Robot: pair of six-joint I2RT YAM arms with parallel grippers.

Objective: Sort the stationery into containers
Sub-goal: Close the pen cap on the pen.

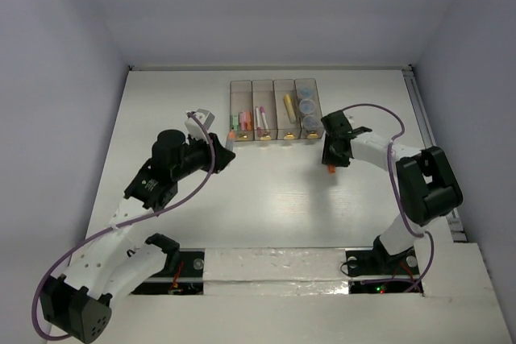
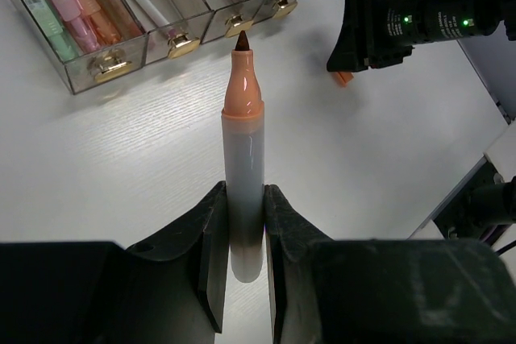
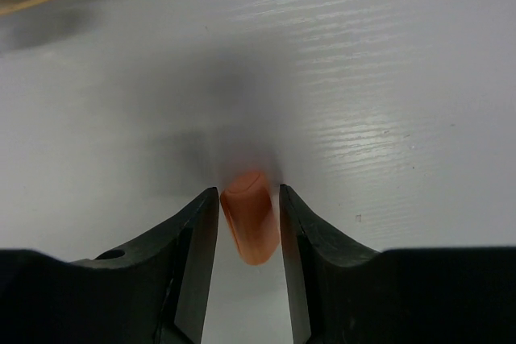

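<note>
My left gripper (image 2: 244,227) is shut on the pale grey barrel of an uncapped marker (image 2: 244,151) with an orange neck and dark tip, which points toward the containers (image 2: 105,66). In the top view the left gripper (image 1: 224,152) is left of and below the four joined bins (image 1: 274,138). My right gripper (image 3: 250,227) is just over the table with a small orange cap (image 3: 251,219) between its fingers. The cap is blurred and tilted, with a gap on its right side. The right gripper (image 1: 334,157) is right of the bins, and the cap (image 1: 330,170) shows below it.
The bins hold green, pink and orange markers (image 1: 240,122), a white-magenta marker (image 1: 261,118), a gold stick (image 1: 289,107) and clear jars (image 1: 307,110). Walls enclose the white table (image 1: 266,199) on three sides. The right arm (image 2: 419,18) shows in the left wrist view.
</note>
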